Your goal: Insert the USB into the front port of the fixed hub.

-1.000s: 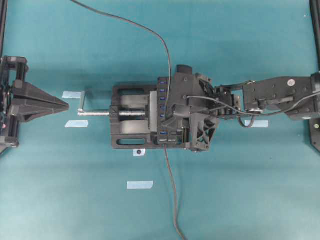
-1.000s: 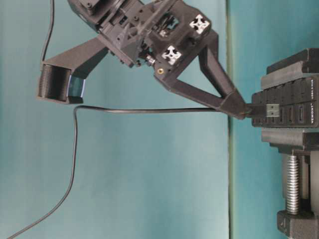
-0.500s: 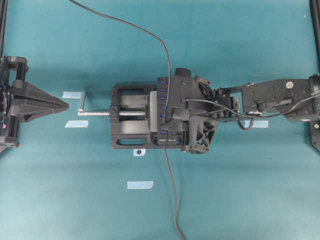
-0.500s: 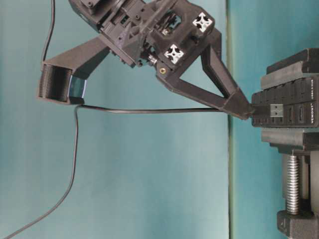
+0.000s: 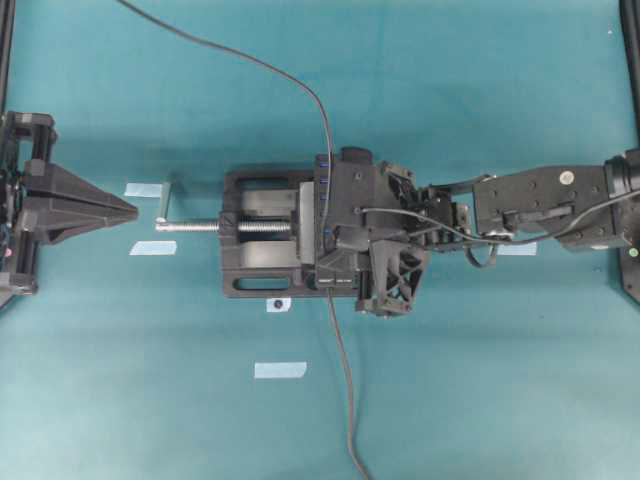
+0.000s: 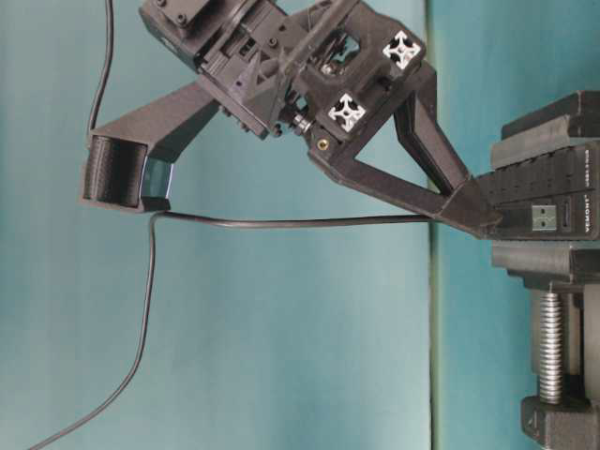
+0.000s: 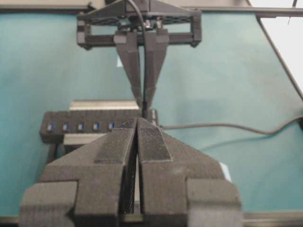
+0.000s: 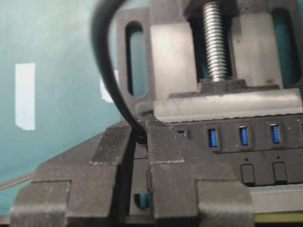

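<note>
My right gripper (image 5: 328, 278) (image 6: 483, 214) (image 8: 140, 125) is shut on the USB where its thin dark cable (image 5: 290, 75) (image 6: 281, 222) (image 8: 106, 71) leaves between the fingers. The fingertips rest at the near end of the fixed hub (image 5: 322, 200) (image 6: 562, 183) (image 8: 246, 142), a black bar with blue ports. A silver plug end (image 6: 542, 217) shows against the hub's labelled end face; I cannot tell whether it sits in a port. My left gripper (image 5: 130, 210) (image 7: 137, 122) is shut and holds nothing, far left of the hub.
A black vise (image 5: 260, 228) (image 6: 553, 347) with a silver screw handle (image 5: 190, 226) clamps the hub. Several pale tape strips (image 5: 280, 370) lie on the teal table. A second run of cable (image 5: 345, 400) trails toward the front edge.
The right gripper has moved left over the hub in the overhead view. The silver plug end has slid further along the hub's end face. The left arm has not moved.
</note>
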Available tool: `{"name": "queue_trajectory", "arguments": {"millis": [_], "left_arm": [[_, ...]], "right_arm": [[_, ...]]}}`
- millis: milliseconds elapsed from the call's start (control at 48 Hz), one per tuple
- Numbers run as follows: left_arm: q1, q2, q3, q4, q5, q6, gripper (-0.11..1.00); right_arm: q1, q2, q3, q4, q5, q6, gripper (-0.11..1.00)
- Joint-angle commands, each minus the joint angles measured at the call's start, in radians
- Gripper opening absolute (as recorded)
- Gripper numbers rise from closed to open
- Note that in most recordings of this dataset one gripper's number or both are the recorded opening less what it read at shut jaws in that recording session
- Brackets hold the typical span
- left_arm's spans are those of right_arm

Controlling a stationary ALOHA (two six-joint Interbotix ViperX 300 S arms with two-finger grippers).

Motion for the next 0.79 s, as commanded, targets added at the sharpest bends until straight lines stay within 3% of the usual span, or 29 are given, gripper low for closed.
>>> {"name": "queue_trajectory", "arguments": {"millis": [0, 771], "left_arm": [[0.000, 0.008, -0.014, 0.002, -0.009, -0.008, 0.00], [-0.002, 0.009, -0.014, 0.002, -0.011, -0.014, 0.00]], "right_arm": [[0.005, -0.014, -0.023, 0.002, -0.002, 0.026, 0.04], [-0.006, -0.012, -0.011, -0.015, -0.008, 0.031, 0.04]]}}
